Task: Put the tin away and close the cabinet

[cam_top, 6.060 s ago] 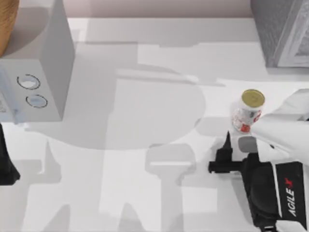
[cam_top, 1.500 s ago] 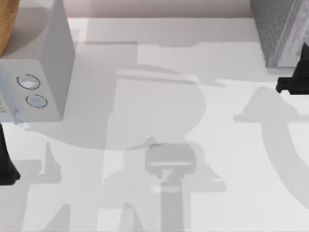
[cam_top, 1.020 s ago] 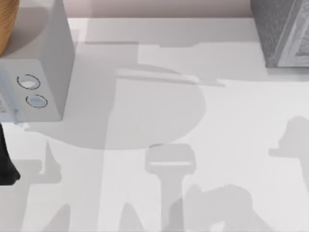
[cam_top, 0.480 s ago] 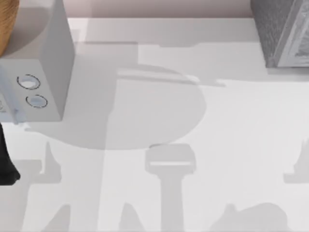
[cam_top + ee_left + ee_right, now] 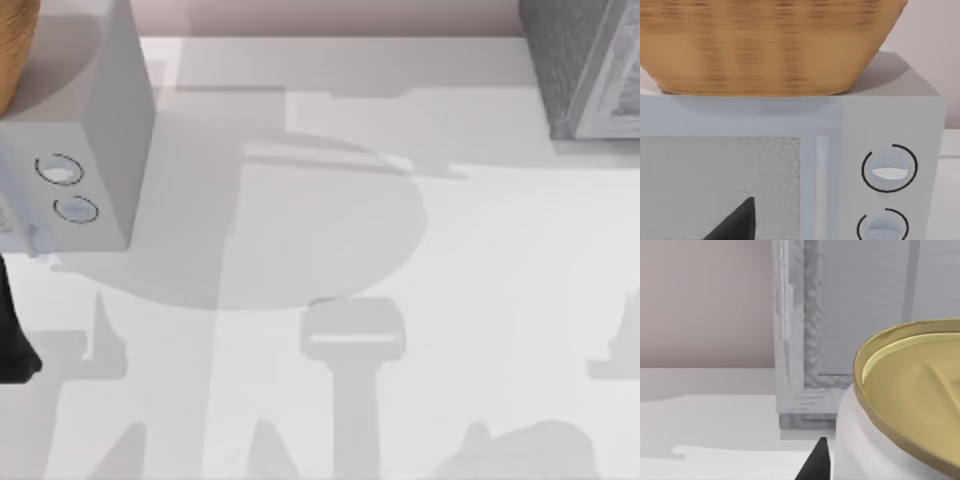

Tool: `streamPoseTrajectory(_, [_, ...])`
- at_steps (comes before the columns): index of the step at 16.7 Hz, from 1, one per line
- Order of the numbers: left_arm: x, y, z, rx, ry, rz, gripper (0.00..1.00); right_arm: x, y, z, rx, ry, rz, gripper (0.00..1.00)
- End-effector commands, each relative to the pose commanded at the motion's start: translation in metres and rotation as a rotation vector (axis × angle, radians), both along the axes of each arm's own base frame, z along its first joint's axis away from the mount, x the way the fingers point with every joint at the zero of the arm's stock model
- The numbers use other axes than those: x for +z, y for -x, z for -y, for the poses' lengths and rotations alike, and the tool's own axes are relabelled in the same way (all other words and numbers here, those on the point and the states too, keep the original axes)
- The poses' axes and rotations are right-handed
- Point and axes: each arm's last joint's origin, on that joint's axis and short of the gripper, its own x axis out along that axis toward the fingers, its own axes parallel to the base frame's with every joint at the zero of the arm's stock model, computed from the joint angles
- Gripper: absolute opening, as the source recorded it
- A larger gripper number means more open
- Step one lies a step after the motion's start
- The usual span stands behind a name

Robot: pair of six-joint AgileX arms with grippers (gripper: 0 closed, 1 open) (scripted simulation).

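Right claw carrying the tin toward the cabinet; left arm parked.

The right claw (image 5: 827,467) is pinching the tin (image 5: 900,415), one dark fingertip (image 5: 816,462) pressing against its white wall, and is facing the cabinet (image 5: 805,340) from near its white-framed front. The step in hand, in my judgement, is getting the tin inside: it calls for a level, slow approach, keeping the can upright and clear of the frame edge, and releasing only once it sits on the cabinet floor (whether the door is standing open cannot be told here). The tin is a smooth cylinder with a raised gold rim; the cabinet (image 5: 585,60) is rough, speckled dark grey. The left arm (image 5: 12,340) is idling at the surface's (image 5: 480,260) left edge beside the pale dialled box (image 5: 95,170), which is carrying a woven basket (image 5: 770,45).
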Motion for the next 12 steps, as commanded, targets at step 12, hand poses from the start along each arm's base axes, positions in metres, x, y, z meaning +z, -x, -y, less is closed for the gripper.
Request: streamPoseTrajectory(12, [0.000,0.000,0.000,0.000,0.000,0.000,1.00,0.181,-0.027,-0.010,-0.003,0.002,-0.001,0.00])
